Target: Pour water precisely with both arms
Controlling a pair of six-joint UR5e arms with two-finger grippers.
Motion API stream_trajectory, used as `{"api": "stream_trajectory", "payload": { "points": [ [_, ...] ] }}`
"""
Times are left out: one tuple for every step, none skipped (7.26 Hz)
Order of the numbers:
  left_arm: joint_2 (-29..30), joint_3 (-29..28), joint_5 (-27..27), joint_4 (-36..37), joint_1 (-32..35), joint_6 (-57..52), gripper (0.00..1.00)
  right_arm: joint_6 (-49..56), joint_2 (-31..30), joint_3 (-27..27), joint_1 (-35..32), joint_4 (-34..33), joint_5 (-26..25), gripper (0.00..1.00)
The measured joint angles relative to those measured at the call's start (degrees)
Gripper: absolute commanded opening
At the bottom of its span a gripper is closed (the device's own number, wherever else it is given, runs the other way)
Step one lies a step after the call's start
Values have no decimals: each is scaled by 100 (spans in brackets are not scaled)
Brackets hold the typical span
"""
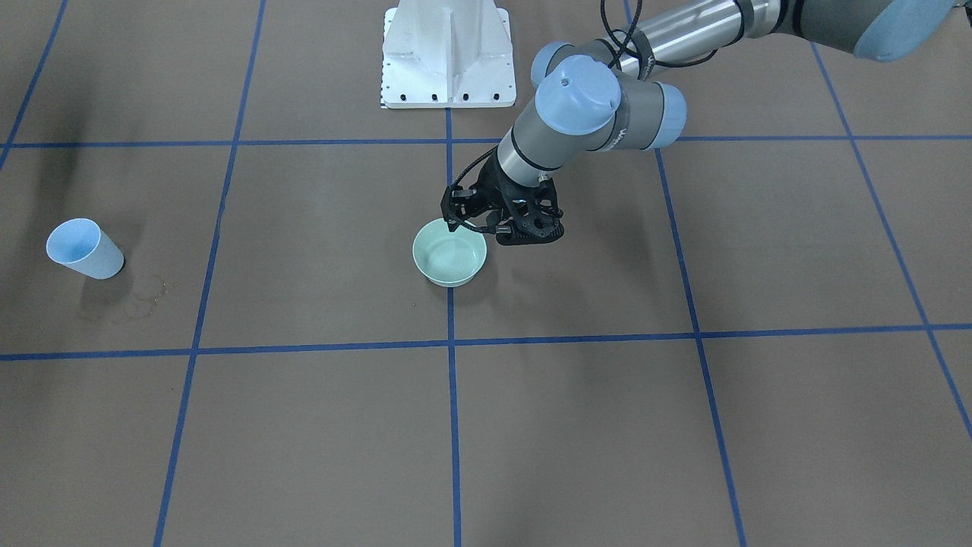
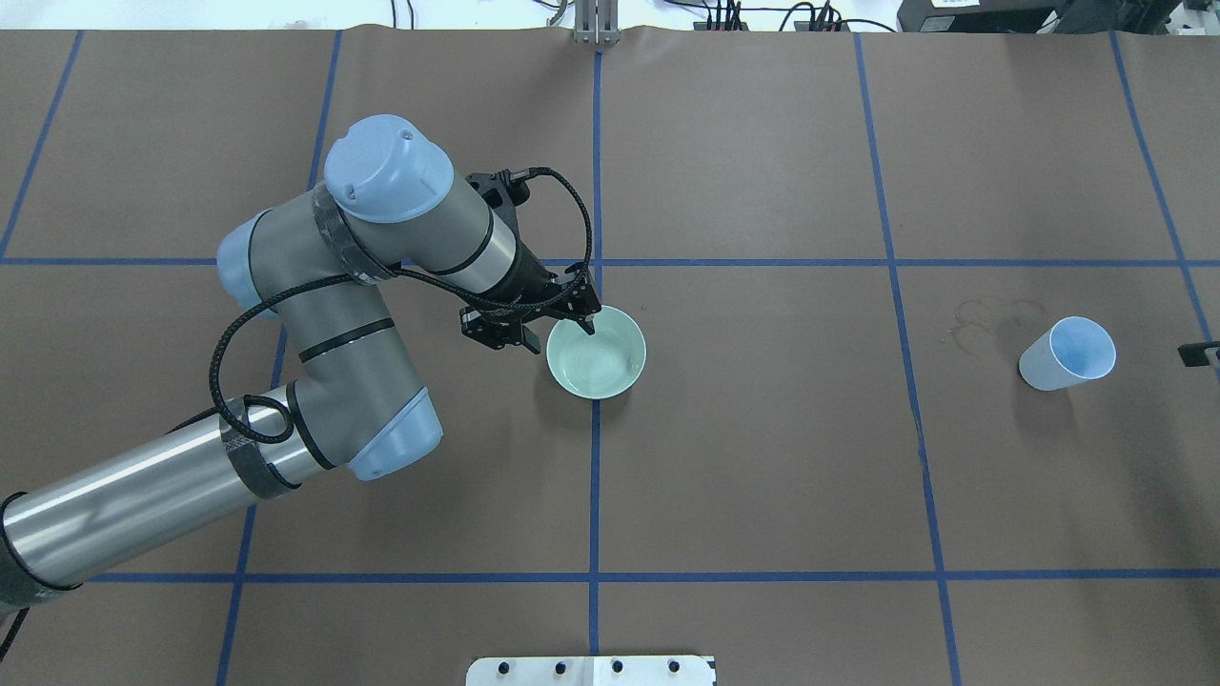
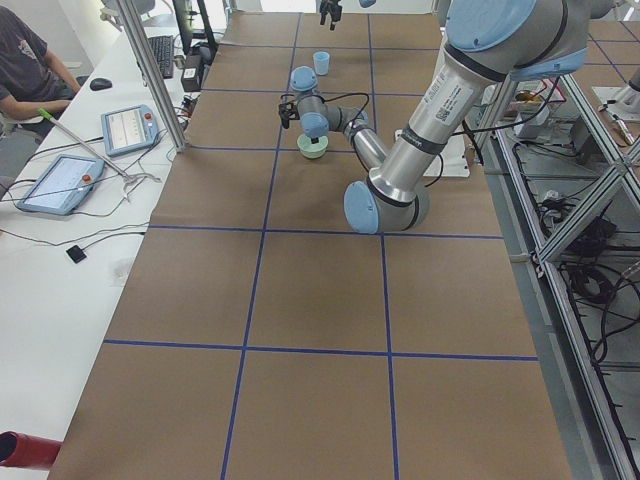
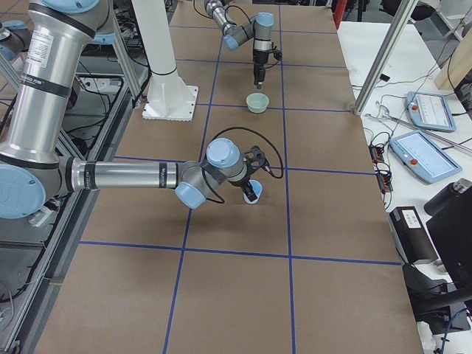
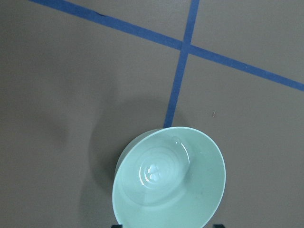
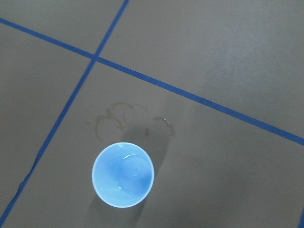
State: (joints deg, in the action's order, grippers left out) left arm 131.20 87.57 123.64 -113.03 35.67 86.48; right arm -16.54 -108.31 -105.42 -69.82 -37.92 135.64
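The left pincer (image 2: 545, 332) is partly open by the green bowl (image 2: 629, 333) on the table (image 2: 762, 429). The right pincer (image 4: 252, 193) is near the blue cup (image 6: 97, 185) holding shiny water (image 6: 126, 173); I can't tell its grip

Brown-covered table (image 2: 762, 476) fills the shot, blue tape lines (image 2: 596, 495) gridding it into big squares. Far edge: black cables (image 2: 762, 14) & plugs on a white strip. Side view: white desk (image 3: 60, 280) alongside w/ two tablets (image 3: 128, 128), a mouse (image 3: 98, 84), seated person (image 3: 22, 65) at the end. Aluminium posts (image 3: 150, 75) btwn desk & table. Opp. side: metal frame struts (image 3: 570, 190) over grey floor (image 3: 600, 420). Light even, shadows soft.
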Motion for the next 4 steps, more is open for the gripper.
{"api": "stream_trajectory", "payload": {
  "points": [
    [-18,1,-4,0,28,-2,70,-67,-123,40,203,416,-294,100],
    [-35,2,-5,-1,39,-5,70,-120,-177,177,363,824,-549,100],
    [-42,0,-6,-7,45,-10,70,-286,-189,487,514,1340,-722,100],
    [-46,-2,-6,-13,47,-14,71,-580,-178,753,701,1743,-887,100]
  ]
}}
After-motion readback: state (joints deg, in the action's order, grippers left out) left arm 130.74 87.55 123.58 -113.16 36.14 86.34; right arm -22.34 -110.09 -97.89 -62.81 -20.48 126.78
